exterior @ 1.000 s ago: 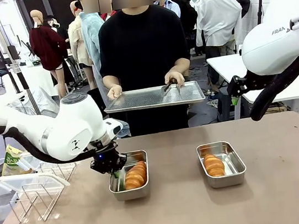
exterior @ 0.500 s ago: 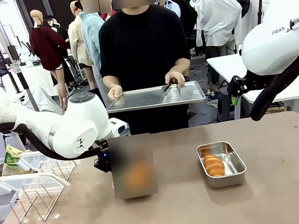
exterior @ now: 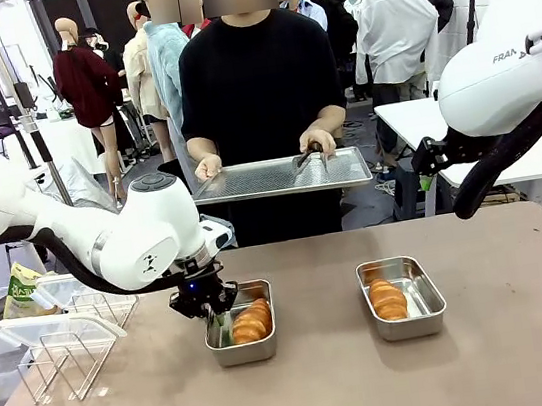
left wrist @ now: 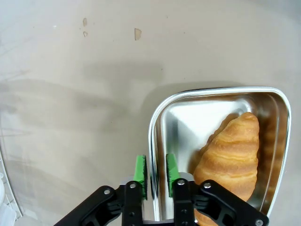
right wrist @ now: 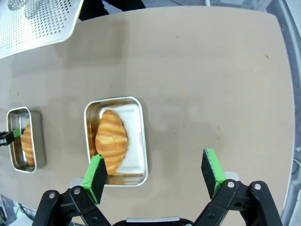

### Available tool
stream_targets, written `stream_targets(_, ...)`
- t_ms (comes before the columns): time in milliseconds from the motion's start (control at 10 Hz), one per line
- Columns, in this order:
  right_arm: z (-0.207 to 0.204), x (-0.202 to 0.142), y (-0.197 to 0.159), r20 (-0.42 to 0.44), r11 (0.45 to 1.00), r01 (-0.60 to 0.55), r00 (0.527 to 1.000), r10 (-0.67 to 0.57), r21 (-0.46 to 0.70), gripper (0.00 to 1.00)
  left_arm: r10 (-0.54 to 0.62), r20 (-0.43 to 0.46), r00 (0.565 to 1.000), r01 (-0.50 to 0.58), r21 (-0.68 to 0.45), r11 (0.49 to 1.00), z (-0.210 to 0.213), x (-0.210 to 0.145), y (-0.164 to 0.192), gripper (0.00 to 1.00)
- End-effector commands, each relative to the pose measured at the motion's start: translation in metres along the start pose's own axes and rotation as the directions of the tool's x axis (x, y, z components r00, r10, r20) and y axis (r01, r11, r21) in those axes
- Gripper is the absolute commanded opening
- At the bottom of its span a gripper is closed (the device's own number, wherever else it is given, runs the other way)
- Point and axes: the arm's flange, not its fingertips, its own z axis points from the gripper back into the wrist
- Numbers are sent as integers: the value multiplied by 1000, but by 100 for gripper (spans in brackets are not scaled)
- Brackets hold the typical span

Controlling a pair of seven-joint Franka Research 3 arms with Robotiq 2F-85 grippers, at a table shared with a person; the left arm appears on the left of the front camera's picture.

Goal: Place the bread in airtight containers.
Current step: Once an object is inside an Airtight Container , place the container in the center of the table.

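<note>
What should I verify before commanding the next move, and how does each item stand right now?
1. Bread in left tin: ok, left roll lies inside.
2. Bread in right tin: ok, right roll lies inside.
3. Tin released by left gripper: cannot tell; its pads straddle the left tin's rim closely.
4. Spare right gripper open and empty: ok, above the table.
5. Tins closed: not ok; both stand uncovered.
6. Clearance of person's hands: ok; they hold a tray at the far side.
</note>
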Motion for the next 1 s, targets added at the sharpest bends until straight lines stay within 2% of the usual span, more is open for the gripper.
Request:
stream_targets(0,0,0,0,-2,1000,-1,1000,1,-1,100,35,8,999,-35,20,999,0,3,-6,65)
stream_targets(200,0,0,0,-2,1000,-1,1000,1,-1,100,48,19,999,-49,29,998,5,3,-5,100)
stream_targets(900,0,0,0,-2,1000,-1,1000,1,-1,100,49,5,999,-49,3,999,10,2,-5,100)
